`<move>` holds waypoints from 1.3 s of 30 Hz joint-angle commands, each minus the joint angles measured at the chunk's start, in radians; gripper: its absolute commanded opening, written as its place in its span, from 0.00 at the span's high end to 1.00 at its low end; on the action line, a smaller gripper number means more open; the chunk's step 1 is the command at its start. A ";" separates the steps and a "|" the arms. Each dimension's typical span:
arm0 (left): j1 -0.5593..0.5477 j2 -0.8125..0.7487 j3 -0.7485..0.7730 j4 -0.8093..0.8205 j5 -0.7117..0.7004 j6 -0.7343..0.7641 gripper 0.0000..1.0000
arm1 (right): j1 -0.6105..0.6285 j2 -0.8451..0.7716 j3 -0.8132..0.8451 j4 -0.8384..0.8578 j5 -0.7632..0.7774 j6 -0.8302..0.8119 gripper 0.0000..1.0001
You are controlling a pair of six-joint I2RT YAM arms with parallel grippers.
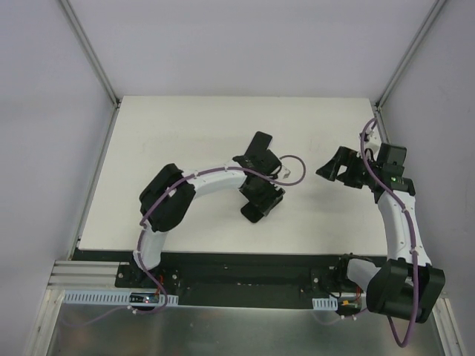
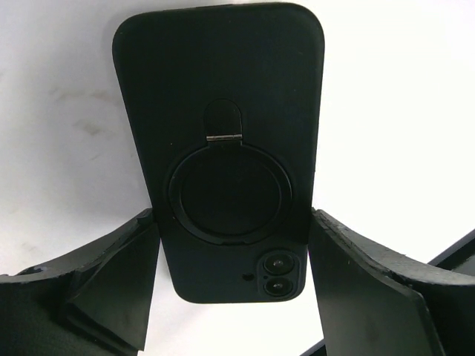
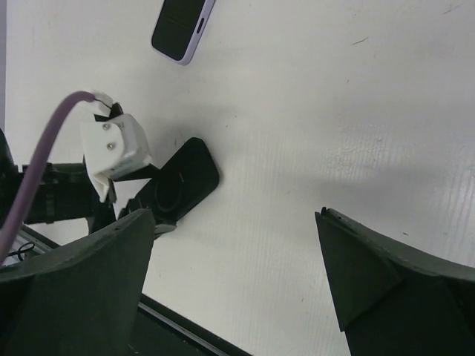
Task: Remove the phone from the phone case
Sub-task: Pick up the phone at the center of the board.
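Observation:
A black phone case (image 2: 223,111) with a ring holder on its back and two round lens openings in one corner sits between my left gripper's fingers (image 2: 349,267). My left gripper (image 2: 231,215) is shut on the case's long edges near the camera end. In the top view the case's end (image 1: 252,213) sticks out below the left gripper (image 1: 261,199). A dark phone with a pale lilac edge (image 3: 182,26) lies apart on the table, also in the top view (image 1: 260,147). My right gripper (image 3: 234,215) is open and empty, to the right (image 1: 328,167).
The white table (image 1: 185,133) has a black front rail (image 1: 237,263) and grey walls on three sides. The left arm's purple cable (image 1: 293,172) loops between the two grippers. The left wrist's white camera mount (image 3: 115,148) shows in the right wrist view.

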State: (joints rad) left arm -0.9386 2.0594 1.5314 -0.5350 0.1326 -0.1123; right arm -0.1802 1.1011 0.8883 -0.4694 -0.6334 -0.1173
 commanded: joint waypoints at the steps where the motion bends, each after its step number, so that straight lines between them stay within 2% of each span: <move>1: 0.109 -0.152 -0.108 0.064 0.174 0.138 1.00 | -0.015 -0.047 -0.031 0.153 -0.023 0.076 0.01; 7: 0.182 -0.341 -0.123 0.064 0.410 0.224 1.00 | -0.004 0.015 -0.017 0.256 -0.251 0.146 0.03; 9: 0.213 -0.352 -0.091 0.043 0.501 0.211 1.00 | 0.030 0.063 0.027 0.230 -0.282 0.140 0.04; 11: 0.244 -0.357 -0.059 0.020 0.657 0.197 1.00 | 0.076 0.094 0.072 0.200 -0.284 0.093 0.05; 14: 0.254 -0.370 -0.013 -0.020 0.774 0.186 1.00 | 0.151 0.100 0.101 0.207 -0.288 0.009 0.04; 18: 0.276 -0.375 0.029 -0.029 0.901 0.139 1.00 | 0.179 0.126 0.127 0.258 -0.405 -0.033 0.04; 26: 0.327 -0.370 0.102 -0.029 1.035 0.043 1.00 | 0.214 0.115 0.155 0.249 -0.569 -0.177 0.04; 31: 0.348 -0.363 0.131 -0.029 1.069 0.014 1.00 | 0.222 0.097 0.198 0.126 -0.638 -0.333 0.04; 34: 0.354 -0.360 0.141 -0.029 1.073 0.003 1.00 | 0.237 0.095 0.234 0.036 -0.635 -0.419 0.04; 39: 0.359 -0.361 0.130 -0.029 1.053 0.016 1.00 | 0.240 0.103 0.256 0.049 -0.574 -0.397 0.05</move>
State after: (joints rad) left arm -0.5877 1.7283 1.6245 -0.5850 1.1229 -0.0917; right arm 0.0532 1.2312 1.0943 -0.3931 -1.1954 -0.4442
